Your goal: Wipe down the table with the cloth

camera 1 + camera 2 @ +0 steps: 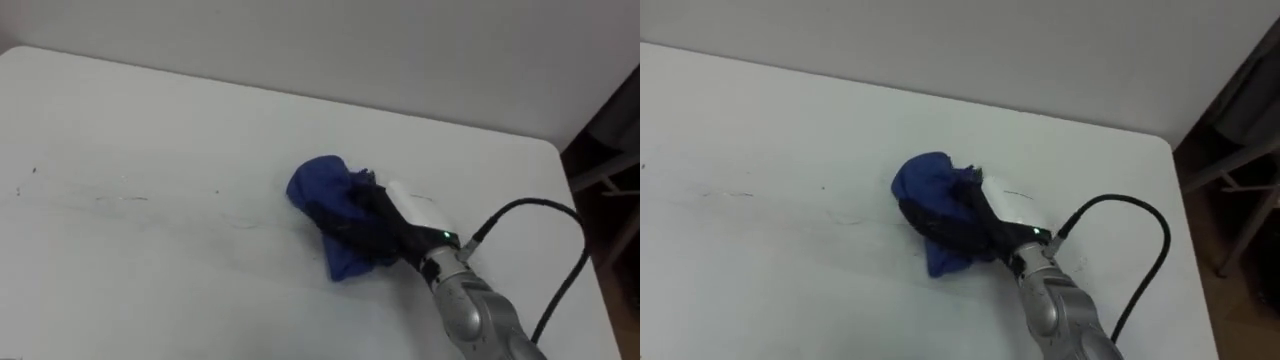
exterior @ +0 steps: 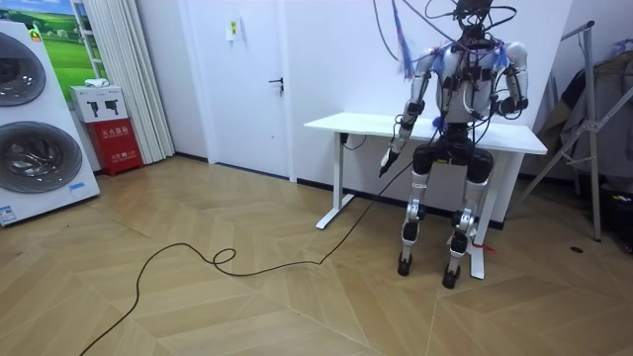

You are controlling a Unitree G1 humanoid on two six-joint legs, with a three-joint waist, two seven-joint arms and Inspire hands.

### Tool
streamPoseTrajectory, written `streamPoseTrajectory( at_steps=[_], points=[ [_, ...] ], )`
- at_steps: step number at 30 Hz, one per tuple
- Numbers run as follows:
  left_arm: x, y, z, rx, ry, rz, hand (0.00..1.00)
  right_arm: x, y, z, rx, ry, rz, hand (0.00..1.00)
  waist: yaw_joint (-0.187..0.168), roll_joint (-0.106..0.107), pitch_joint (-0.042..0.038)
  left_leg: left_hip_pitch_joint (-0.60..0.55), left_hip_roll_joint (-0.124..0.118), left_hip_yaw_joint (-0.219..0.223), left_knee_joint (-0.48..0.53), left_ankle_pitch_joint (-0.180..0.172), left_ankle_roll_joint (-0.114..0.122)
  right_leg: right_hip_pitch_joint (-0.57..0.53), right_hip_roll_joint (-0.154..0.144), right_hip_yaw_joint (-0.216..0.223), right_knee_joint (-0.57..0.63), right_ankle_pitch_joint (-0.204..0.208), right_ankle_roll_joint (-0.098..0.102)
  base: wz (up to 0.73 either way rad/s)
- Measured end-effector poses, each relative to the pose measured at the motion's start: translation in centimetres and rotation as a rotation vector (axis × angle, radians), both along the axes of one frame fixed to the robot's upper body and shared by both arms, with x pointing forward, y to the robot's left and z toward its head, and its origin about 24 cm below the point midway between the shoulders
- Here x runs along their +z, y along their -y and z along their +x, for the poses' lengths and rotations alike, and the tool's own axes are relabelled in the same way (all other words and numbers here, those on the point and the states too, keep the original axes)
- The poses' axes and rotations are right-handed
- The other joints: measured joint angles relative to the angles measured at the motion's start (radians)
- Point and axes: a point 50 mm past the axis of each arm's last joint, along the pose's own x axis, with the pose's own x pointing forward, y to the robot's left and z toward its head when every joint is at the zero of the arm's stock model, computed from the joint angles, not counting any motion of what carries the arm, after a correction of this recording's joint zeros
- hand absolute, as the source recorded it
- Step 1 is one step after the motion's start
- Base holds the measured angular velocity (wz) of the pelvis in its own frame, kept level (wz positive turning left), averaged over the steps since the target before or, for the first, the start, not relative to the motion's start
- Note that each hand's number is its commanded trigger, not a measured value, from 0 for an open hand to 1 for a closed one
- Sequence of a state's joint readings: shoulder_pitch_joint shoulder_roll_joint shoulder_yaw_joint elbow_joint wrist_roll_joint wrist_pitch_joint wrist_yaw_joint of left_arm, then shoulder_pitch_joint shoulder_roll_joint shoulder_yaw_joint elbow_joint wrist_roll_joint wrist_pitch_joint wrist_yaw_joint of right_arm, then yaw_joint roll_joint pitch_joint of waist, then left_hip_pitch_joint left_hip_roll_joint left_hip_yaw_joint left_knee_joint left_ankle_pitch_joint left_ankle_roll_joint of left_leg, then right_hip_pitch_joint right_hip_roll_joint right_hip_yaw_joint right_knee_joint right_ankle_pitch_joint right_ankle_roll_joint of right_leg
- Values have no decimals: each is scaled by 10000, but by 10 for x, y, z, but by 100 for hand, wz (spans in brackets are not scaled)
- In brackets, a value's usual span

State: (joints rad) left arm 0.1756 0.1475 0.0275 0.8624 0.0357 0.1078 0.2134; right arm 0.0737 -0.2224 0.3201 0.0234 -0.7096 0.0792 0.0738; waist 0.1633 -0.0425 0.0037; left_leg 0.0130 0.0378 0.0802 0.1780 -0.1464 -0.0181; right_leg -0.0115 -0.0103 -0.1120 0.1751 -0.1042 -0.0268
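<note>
A crumpled blue cloth (image 1: 315, 185) (image 1: 920, 180) lies right of the middle of the white table (image 1: 150, 130) (image 2: 346, 124). My right hand (image 1: 395, 222) (image 1: 990, 218) comes in from the lower right and rests on the cloth, its dark fingers spread open over the folds. Faint thin marks (image 1: 120, 198) run across the tabletop to the left of the cloth. In the room view I stand upright at the table's long side, facing the wall. My left hand (image 2: 388, 158) hangs beside the table edge at the room view's left.
The table's right edge (image 1: 575, 200) is close to my right arm, with a metal rack (image 2: 593, 119) beyond it. A white wall runs behind the table. Washing machines (image 2: 35, 119) and a door (image 2: 259, 79) stand far off across the wooden floor.
</note>
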Motion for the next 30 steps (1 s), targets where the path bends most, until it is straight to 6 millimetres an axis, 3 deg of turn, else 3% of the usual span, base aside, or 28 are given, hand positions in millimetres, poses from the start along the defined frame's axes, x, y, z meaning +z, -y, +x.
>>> streamPoseTrajectory(
  at_steps=[3, 8, 10, 12, 15, 21, 24, 27, 30],
  points=[
    [1, -8, -4, 368, 15, -75, 0, 12, 25, 1, -736, 192, -103, 0, -269, 21, 21, -2, -18, 8, -36, 19, 24, -24, -1, 42, 0, 6, 9, -3],
    [2, -19, -13, 923, 108, -67, 0, 67, 61, 7, -1712, 2355, -523, 0, -801, 84, 73, 72, -24, 138, -168, 102, 69, -67, 4, 170, 119, 9, 5, -7],
    [3, -23, -16, 1117, 71, -22, 0, 89, 77, 7, -2231, 3249, -629, 0, -950, 5, 23, 117, -22, 206, -177, 98, 70, -65, 13, 254, 119, 1, 15, -10],
    [4, -28, -20, 1311, 64, 90, 0, 95, 89, 6, -2718, 3592, -799, 0, -1035, -128, -64, 168, -14, 251, -190, 93, 73, -39, 21, 292, 126, 1, 15, -6],
    [5, -38, -32, 1699, -69, 214, 0, 107, 109, 3, -3548, 4034, -1025, 0, -1296, -243, -98, 290, -16, 304, -186, 53, 64, 0, 18, 337, 130, -6, 29, -5],
    [8, -47, -43, 1979, -237, 198, 0, 129, 148, -9, -5479, 5056, -1290, 0, -1489, -244, -88, 380, 1, 570, -172, -15, 99, -6, 17, 551, 144, -32, 159, -12],
    [13, -54, -44, 1968, -65, 379, 0, 135, 167, -16, -6433, 5524, -1273, 0, -1722, -292, -20, 318, -3, 598, -153, -21, 107, -85, 8, 556, 136, -22, 181, -1],
    [17, -61, -45, 2076, 49, 681, 0, 136, 185, -27, -7461, 5825, -1105, 0, -1961, -347, 20, 329, -1, 630, -151, -34, 109, -93, 2, 555, 148, -22, 184, -4],
    [18, -64, -51, 2139, -90, 850, 0, 120, 207, -38, -8726, 5615, -1202, 0, -2176, -392, -5, 370, 5, 630, -146, -36, 107, -60, 16, 619, 147, -21, 184, 0]
  ],
)
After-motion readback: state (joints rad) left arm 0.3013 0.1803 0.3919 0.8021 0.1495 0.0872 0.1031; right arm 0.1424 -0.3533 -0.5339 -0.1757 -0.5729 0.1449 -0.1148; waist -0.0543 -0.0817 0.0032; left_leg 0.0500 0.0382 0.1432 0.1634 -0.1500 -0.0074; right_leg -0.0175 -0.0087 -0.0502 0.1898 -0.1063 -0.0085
